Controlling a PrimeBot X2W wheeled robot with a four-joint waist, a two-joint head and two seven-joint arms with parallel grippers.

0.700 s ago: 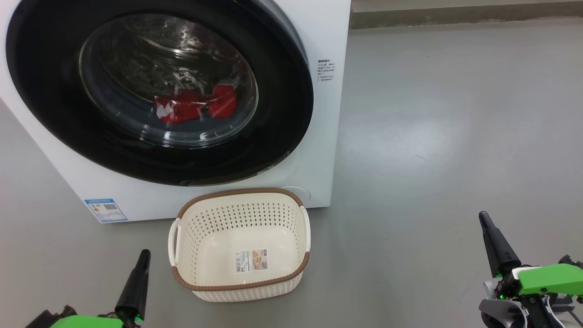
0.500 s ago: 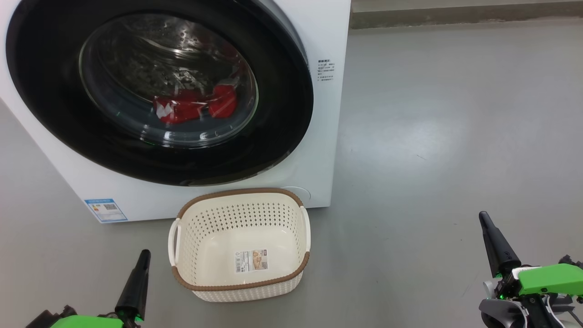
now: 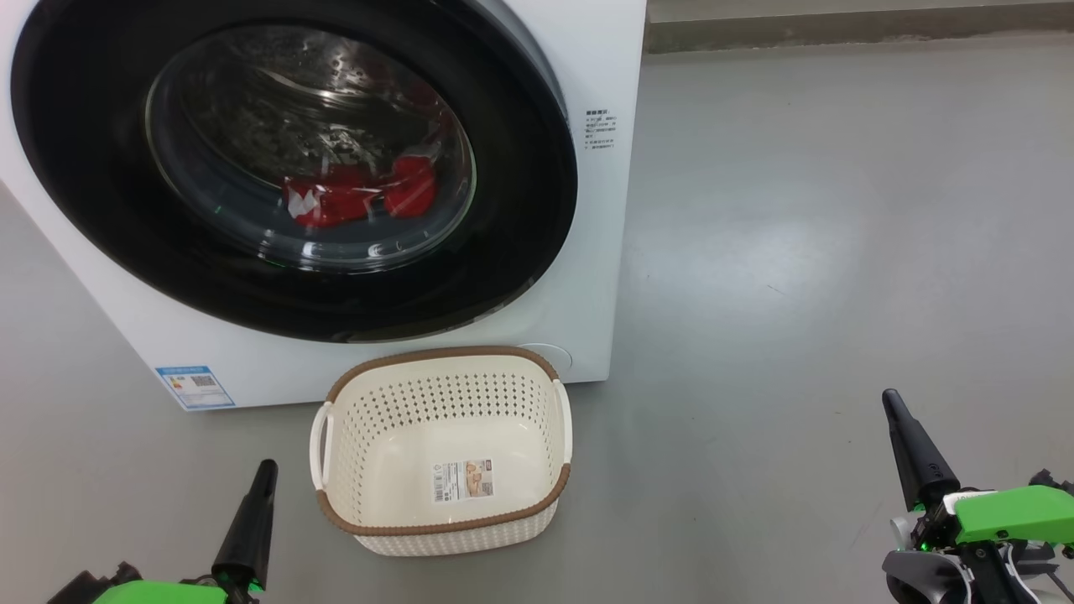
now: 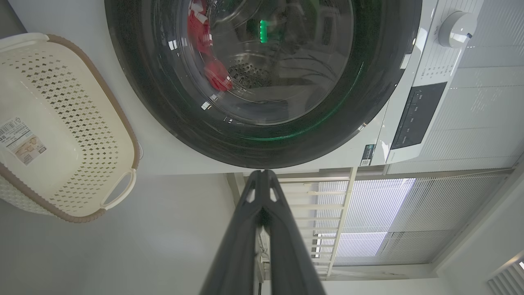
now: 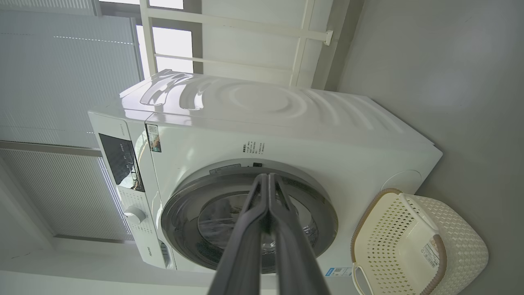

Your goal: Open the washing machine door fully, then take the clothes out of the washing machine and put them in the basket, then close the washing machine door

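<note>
The white washing machine (image 3: pixel 587 252) stands at upper left, its black-rimmed door (image 3: pixel 520 193) standing very slightly ajar against the front. Red clothes (image 3: pixel 361 195) lie in the drum behind the glass. The cream basket (image 3: pixel 445 520) sits empty on the floor just in front of the machine. My left gripper (image 3: pixel 267 464) is low at the basket's left, fingers pressed together and holding nothing. My right gripper (image 3: pixel 888 396) is far off to the right, also shut and empty. The left wrist view shows the door (image 4: pixel 368 102), clothes (image 4: pixel 217 76) and basket (image 4: pixel 118 123); the right wrist view shows the machine (image 5: pixel 286 119) and basket (image 5: pixel 458 246).
Bare grey floor (image 3: pixel 839 252) spreads to the right of the machine. A blue label (image 3: pixel 195 387) is on the machine's lower left corner. A control panel (image 4: pixel 413 116) and dial (image 4: pixel 456 28) sit beside the door. Window blinds and a white rail frame lie beyond.
</note>
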